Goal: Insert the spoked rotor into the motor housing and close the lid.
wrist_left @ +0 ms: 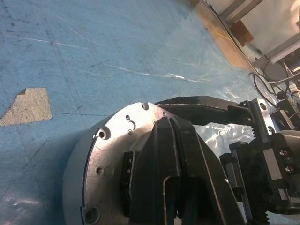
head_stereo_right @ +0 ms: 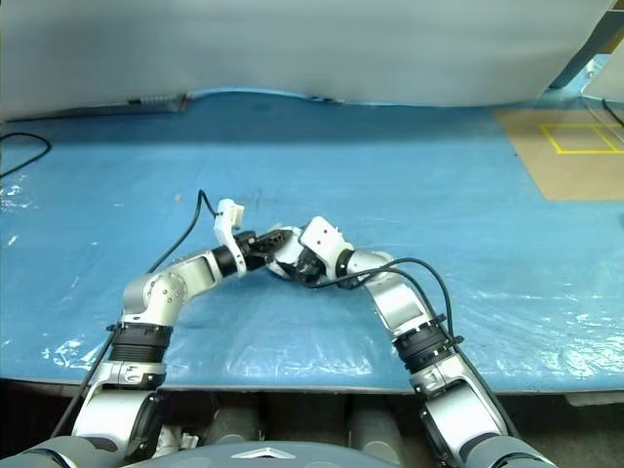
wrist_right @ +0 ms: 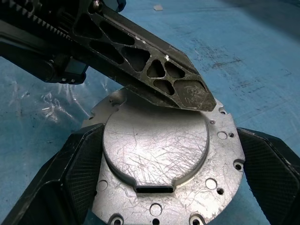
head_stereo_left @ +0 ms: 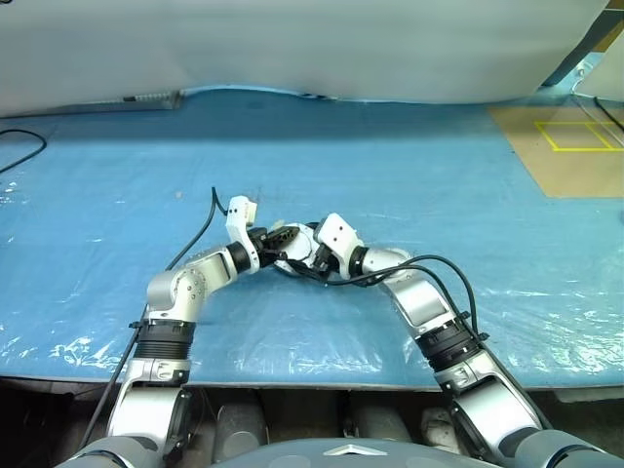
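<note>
The motor housing (wrist_right: 159, 159) is held above the blue table cover (head_stereo_left: 409, 156), near the front edge, between the two grippers. In the right wrist view its smooth, scratched metal face is presented, with a raised round plate, a small slot and screw holes along the rim. The right gripper (wrist_right: 161, 173) stands wide open, one finger on each side of the rim, which is clamped between them. The left gripper (wrist_left: 176, 159) is fully closed, and its joined fingers are laid across the metal face.

The housing is judged rigid, fairly heavy for its size, and slippery on its bare metal. A hold across the full width at the rim is recommended, and the flat face should be kept free. The rotor and lid cannot be made out.
</note>
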`<state>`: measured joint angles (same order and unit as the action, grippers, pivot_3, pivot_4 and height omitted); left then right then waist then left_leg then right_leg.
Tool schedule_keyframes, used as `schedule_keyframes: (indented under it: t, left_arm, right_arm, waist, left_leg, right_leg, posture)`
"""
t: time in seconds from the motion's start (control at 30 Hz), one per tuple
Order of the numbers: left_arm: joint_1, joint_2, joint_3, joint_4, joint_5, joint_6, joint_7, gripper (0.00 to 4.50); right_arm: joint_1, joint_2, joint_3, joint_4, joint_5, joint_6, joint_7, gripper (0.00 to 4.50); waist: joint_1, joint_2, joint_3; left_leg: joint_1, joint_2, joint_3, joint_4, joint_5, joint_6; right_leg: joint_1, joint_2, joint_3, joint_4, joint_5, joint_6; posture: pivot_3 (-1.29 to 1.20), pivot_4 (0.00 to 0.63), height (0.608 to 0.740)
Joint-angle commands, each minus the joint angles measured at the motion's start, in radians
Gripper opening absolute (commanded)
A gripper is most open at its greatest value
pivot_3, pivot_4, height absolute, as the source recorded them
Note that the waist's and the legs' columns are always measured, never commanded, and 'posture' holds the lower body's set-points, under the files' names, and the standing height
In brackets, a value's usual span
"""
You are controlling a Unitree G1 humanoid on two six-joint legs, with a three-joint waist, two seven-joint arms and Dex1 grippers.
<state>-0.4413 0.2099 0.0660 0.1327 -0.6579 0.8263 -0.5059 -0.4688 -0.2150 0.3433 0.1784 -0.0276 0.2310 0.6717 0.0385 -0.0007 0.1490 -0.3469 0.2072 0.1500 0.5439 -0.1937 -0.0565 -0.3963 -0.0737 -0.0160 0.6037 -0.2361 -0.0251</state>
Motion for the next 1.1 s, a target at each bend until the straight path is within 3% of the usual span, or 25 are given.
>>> schedule_keyframes:
  t: [0.03, 0.2, 0.43, 0.77, 0.93, 1.1]
  left_arm:
    - [0.045, 0.021, -0.053, 0.081, 0.076, 0.058, 0.03, 0.0]
    - [0.042, 0.025, -0.056, 0.085, 0.08, 0.058, 0.023, 0.0]
    - [0.038, 0.029, -0.08, 0.091, 0.094, 0.064, 0.007, 0.0]
    - [0.031, 0.025, -0.079, 0.107, 0.105, 0.069, 0.002, 0.0]
    - [0.024, 0.022, -0.072, 0.132, 0.116, 0.074, 0.015, 0.0]
    - [0.022, 0.022, -0.068, 0.135, 0.117, 0.074, 0.013, 0.0]
  right_arm:
    - [0.003, 0.026, 0.008, 0.019, -0.009, -0.017, -0.021, 4.47]
    - [-0.01, 0.045, -0.005, 0.04, -0.023, -0.056, -0.057, 4.47]
    - [-0.053, 0.115, -0.131, 0.025, 0.131, 0.222, -0.057, 4.47]
    - [-0.04, 0.034, 0.004, 0.016, -0.058, 0.006, -0.106, 4.47]
    - [-0.026, 0.109, -0.12, -0.089, 0.191, 0.22, -0.019, 4.47]
    - [-0.004, 0.056, -0.051, -0.109, 0.101, 0.113, -0.007, 4.47]
  waist:
    - [-0.001, 0.0, 0.0]
    - [-0.001, 0.0, 0.0]
    - [-0.002, 0.0, 0.0]
    - [0.002, 0.0, 0.0]
    - [0.004, 0.0, 0.0]
    - [0.004, 0.001, 0.0]
  left_leg:
    - [0.0, 0.0, 0.0, -0.001, 0.0, 0.0]
    - [0.0, 0.0, 0.0, -0.002, 0.0, 0.0]
    - [-0.001, 0.0, 0.0, -0.003, 0.0, 0.0]
    - [-0.003, -0.001, 0.0, -0.004, 0.0, 0.0]
    - [-0.003, -0.001, 0.0, -0.006, 0.0, 0.0]
    - [-0.003, -0.001, 0.0, -0.008, 0.002, -0.004]
  right_leg:
    - [0.0, 0.0, 0.0, 0.0, 0.0, 0.0]
    - [-0.001, 0.0, 0.0, 0.0, 0.0, 0.0]
    - [-0.003, 0.0, 0.0, 0.0, 0.0, 0.0]
    - [-0.004, 0.0, 0.001, -0.003, 0.0, 0.001]
    - [-0.005, 0.0, 0.001, -0.004, -0.001, 0.001]
    - [-0.004, 0.0, -0.001, -0.011, 0.004, -0.005]
  posture:
    - [0.0, 0.15, 0.74]
    - [0.0, 0.15, 0.74]
    - [0.0, 0.15, 0.74]
    - [0.0, 0.15, 0.74]
    - [0.0, 0.15, 0.74]
    - [0.0, 0.15, 0.74]
